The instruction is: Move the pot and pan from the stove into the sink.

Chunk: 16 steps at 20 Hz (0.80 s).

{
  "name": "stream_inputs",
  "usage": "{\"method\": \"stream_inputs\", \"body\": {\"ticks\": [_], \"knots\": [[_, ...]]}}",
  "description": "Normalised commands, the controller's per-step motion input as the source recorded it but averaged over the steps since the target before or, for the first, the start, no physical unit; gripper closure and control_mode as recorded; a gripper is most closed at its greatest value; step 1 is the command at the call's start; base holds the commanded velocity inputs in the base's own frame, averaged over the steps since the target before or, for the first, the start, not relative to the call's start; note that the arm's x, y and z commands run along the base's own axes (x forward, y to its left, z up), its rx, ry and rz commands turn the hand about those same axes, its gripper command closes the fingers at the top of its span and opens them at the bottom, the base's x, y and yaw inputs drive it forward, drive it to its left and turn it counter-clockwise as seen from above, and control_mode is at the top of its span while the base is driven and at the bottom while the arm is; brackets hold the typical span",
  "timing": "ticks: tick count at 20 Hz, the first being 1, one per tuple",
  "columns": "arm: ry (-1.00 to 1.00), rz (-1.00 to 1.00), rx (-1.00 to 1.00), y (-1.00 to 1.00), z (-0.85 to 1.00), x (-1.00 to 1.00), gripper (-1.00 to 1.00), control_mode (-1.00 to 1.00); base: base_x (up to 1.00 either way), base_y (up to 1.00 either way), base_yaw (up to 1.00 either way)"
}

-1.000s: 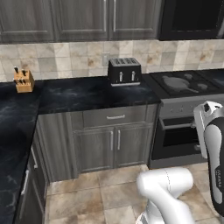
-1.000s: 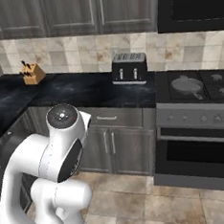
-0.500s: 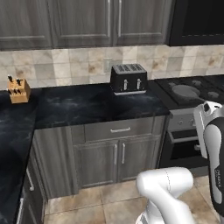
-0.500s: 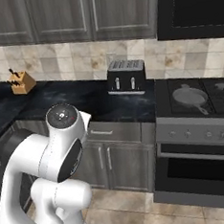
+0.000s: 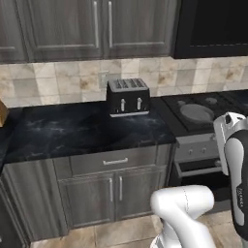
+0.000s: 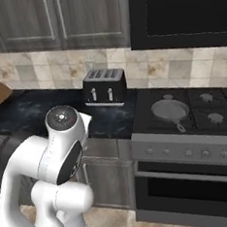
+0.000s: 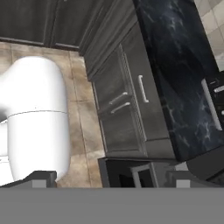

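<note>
I see the pan [image 6: 170, 109], a shallow round grey metal skillet with one straight grey handle angled toward the front, resting on the left burner of the stove [image 6: 194, 123]; in the left base view it lies at the right [image 5: 197, 113]. The stove is a black cooktop with dark grates above a steel panel of round knobs. Left of it, a black slotted toaster [image 6: 105, 87] with two levers stands on the dark veined stone counter [image 5: 72, 131]. Grey wood-grain cabinets [image 5: 104, 186] carry slim bar pulls. My gripper [image 7: 111, 177] stands released, fingers wide apart, grasping nothing.
</note>
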Motion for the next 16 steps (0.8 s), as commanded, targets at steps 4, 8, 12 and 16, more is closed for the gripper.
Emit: {"method": "stream_inputs", "body": {"ticks": [4, 8, 12, 16], "knots": [[0.00, 0.00, 0.00, 0.00, 0.00, 0.00, -1.00, 1.00, 0.27, -0.90, -0.03], [0.00, 0.00, 0.00, 0.00, 0.00, 0.00, -1.00, 1.00, 0.25, -0.88, -0.01], [0.00, 0.00, 0.00, 0.00, 0.00, 0.00, -1.00, 1.00, 0.23, -0.81, -0.01], [0.00, 0.00, 0.00, 0.00, 0.00, 0.00, -1.00, 1.00, 0.13, -0.49, 0.00]]}}
